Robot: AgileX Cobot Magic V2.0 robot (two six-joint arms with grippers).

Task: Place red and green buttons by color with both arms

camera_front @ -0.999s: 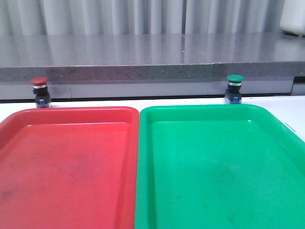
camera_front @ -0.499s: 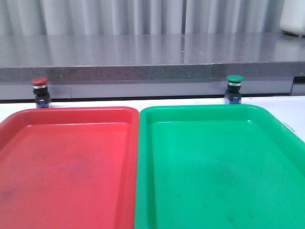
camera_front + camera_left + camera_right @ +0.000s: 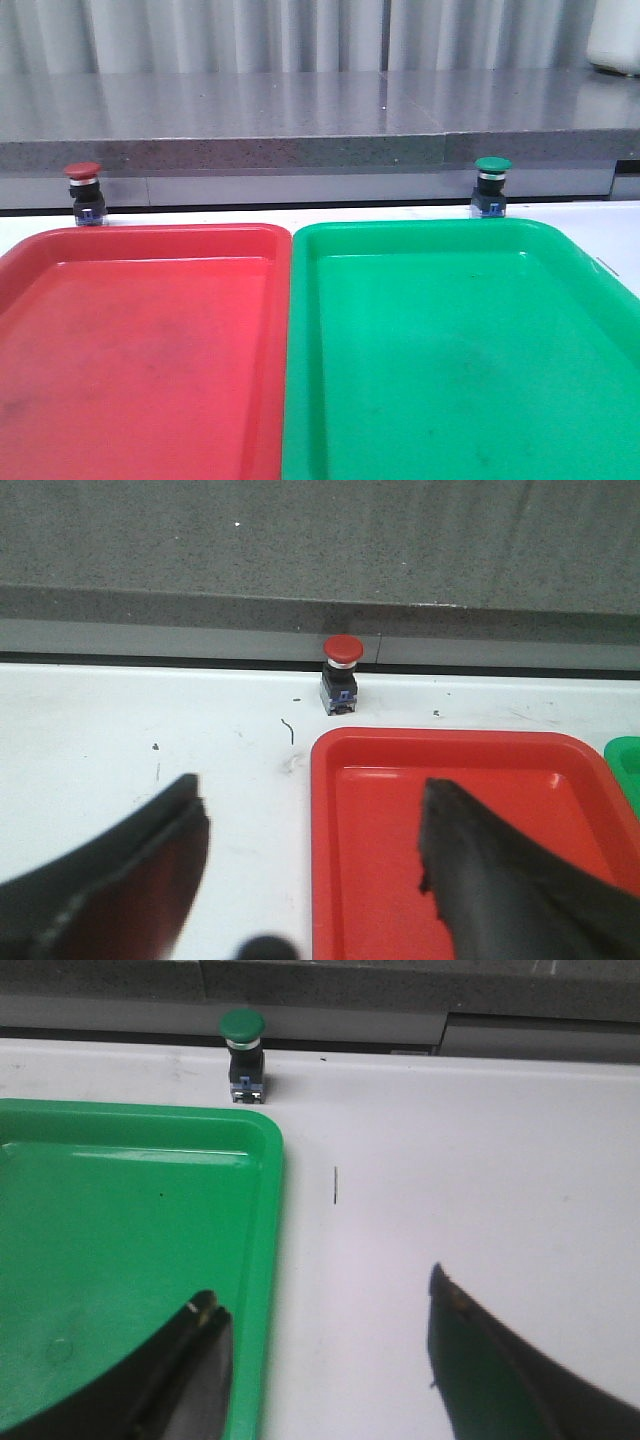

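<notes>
The red button (image 3: pixel 84 193) stands upright on the white table behind the red tray's (image 3: pixel 60 240) far left corner; it also shows in the left wrist view (image 3: pixel 340 674). The green button (image 3: pixel 492 186) stands upright behind the green tray's (image 3: pixel 420 228) far rim; it also shows in the right wrist view (image 3: pixel 243 1056). My left gripper (image 3: pixel 312 810) is open and empty, straddling the red tray's (image 3: pixel 330 780) edge, well short of the red button. My right gripper (image 3: pixel 325 1305) is open and empty, over the green tray's (image 3: pixel 268 1210) edge and the table. Neither arm shows in the front view.
A grey stone ledge (image 3: pixel 300 120) with a raised step runs along the table's back, right behind both buttons. The two trays lie side by side, touching, filling the near table. White table (image 3: pixel 450 1160) (image 3: pixel 120 730) lies right of the green tray and left of the red tray.
</notes>
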